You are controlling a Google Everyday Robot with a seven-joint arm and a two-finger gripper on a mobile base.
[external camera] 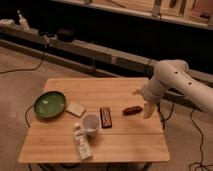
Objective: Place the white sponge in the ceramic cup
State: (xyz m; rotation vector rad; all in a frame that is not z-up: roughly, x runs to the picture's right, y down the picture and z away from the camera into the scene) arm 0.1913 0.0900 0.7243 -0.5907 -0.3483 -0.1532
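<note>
1. Camera view: the white sponge (pixel 76 109) lies flat toward the counter's (pixel 125 145) left edge, between the green plate (pixel 50 104) and the ceramic cup (pixel 90 123).
2. The gripper (pixel 142 102) hangs at the right edge, well apart from the sponge; its fingers (pixel 149 110) look spread and empty.

table (pixel 135 145): pale honey wood with fine lengthwise grain stripes.
ceramic cup (pixel 90 123): glossy white, shaded grey inside.
white sponge (pixel 76 109): plain cream off-white; up-left of the ceramic cup.
plate (pixel 50 104): bright green with a paler sheen in the middle; further left of the cup.
carton (pixel 82 145): white with dark print, unreadable; just below the cup.
flat bar (pixel 105 117): black with reddish markings; just right of the cup.
small oblong (pixel 132 110): reddish brown; well right of the cup.
gripper (pixel 142 103): pale cream jaws; far right of the cup, just beyond the oblong.
arm (pixel 180 80): white with small dark dots.
floor (pixel 15 90): dull beige-grey, crossed by black cables.
</note>
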